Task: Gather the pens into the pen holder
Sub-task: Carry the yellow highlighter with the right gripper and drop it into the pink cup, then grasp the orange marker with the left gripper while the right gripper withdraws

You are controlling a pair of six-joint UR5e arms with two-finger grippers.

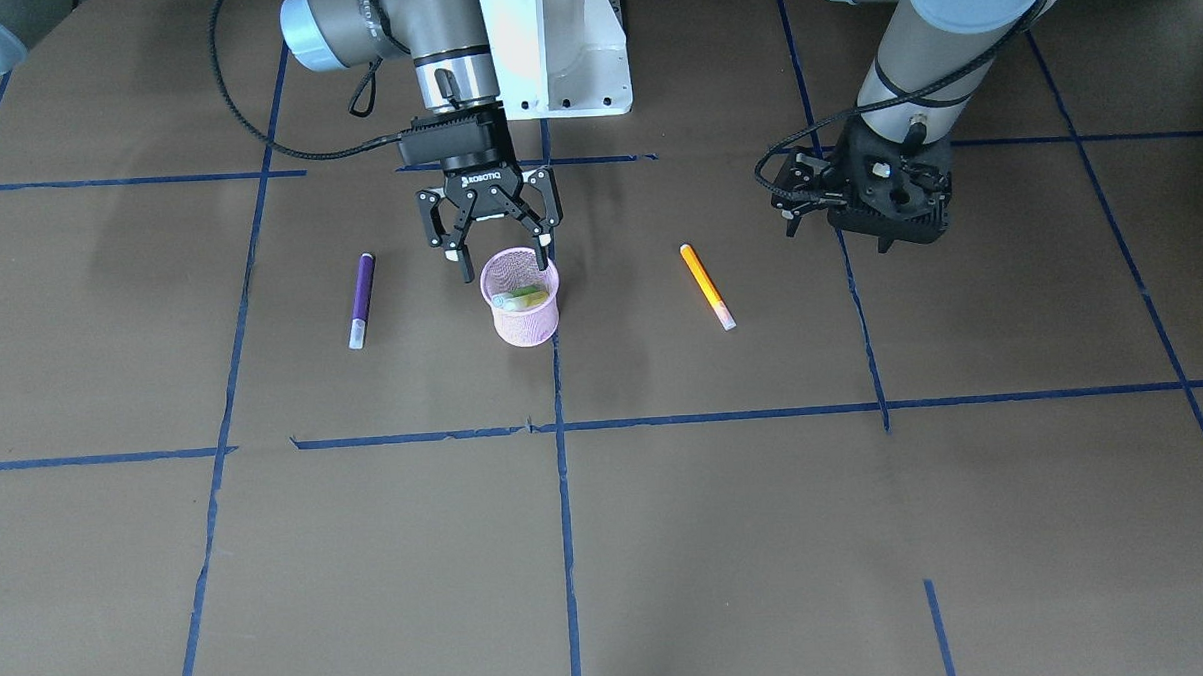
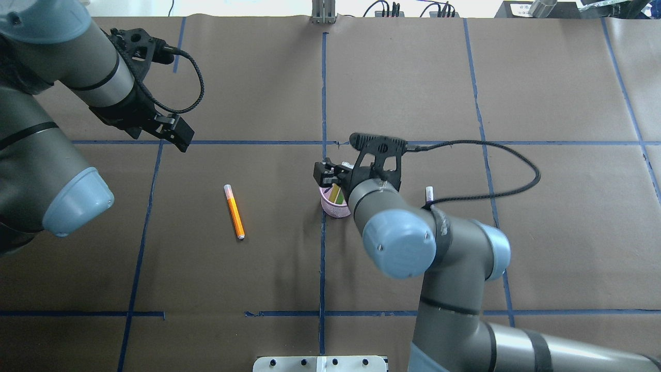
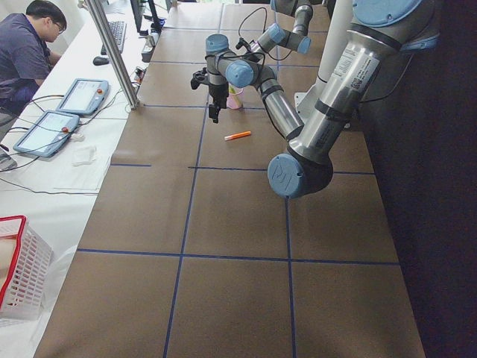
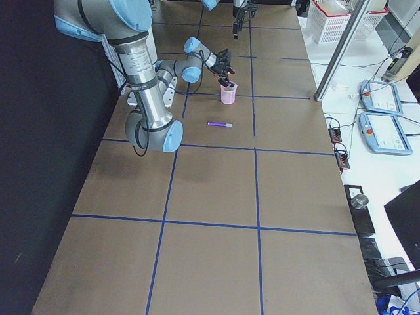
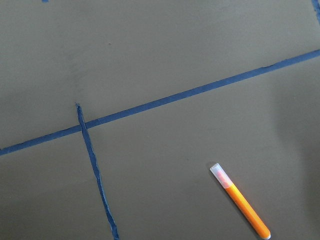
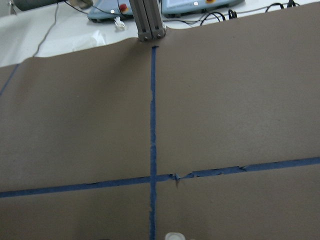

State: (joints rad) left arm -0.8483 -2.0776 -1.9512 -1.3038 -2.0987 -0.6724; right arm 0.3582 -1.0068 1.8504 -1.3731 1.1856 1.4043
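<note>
The pink mesh pen holder [image 1: 524, 321] stands at the table's middle, and a green pen [image 1: 520, 299] leans inside it with its pale cap up. Just above the rim hangs my right gripper [image 1: 504, 261], open, with nothing between its fingers. A purple pen [image 1: 361, 299] lies flat on the robot's right of the cup. On the robot's left of the cup an orange pen [image 1: 708, 286] lies flat, also in the left wrist view [image 5: 240, 201]. My left gripper [image 1: 887, 203] hovers beyond the orange pen; its fingers are open.
Blue tape lines [image 1: 563, 499] divide the brown table into squares. The white robot base [image 1: 556, 49] is behind the cup. A seated person [image 3: 22, 52] and tablets [image 3: 82, 95] are off the far side. A red-rimmed basket [image 3: 19, 276] sits beyond the table's left end.
</note>
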